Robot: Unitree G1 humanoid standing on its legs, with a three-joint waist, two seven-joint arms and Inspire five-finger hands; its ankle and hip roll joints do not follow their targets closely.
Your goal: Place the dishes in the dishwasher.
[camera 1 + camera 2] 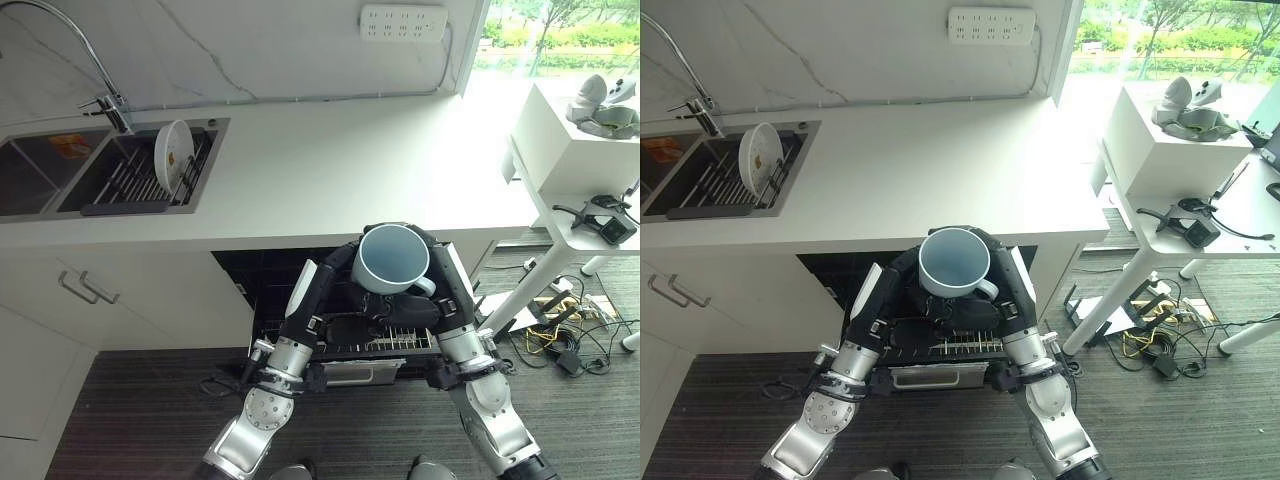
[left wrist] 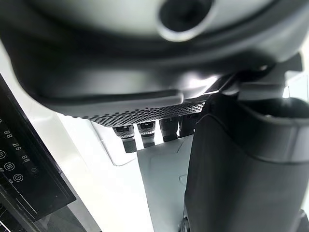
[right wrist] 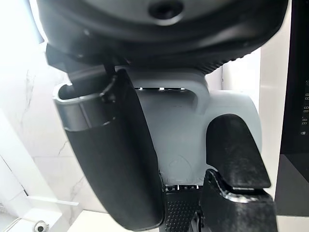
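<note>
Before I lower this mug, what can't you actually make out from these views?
- Dishwasher rack: in both eye views the mug and forearms cover most of it, so free slots can't be judged.
- Left robot hand: its fingertips vanish behind the mug in the left wrist view.
- Right robot hand: fingers wrap the mug, but the contact beneath is hidden.
- Plate in the sink rack: too small to judge cleanliness.

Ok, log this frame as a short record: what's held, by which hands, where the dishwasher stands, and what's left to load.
held: mug, upright, opening up
hands: left hand and right hand, both on the mug
position: mug above the pulled-out dishwasher rack, under the counter edge
rack: mug not yet set in
left to load: plate standing in the sink rack
</note>
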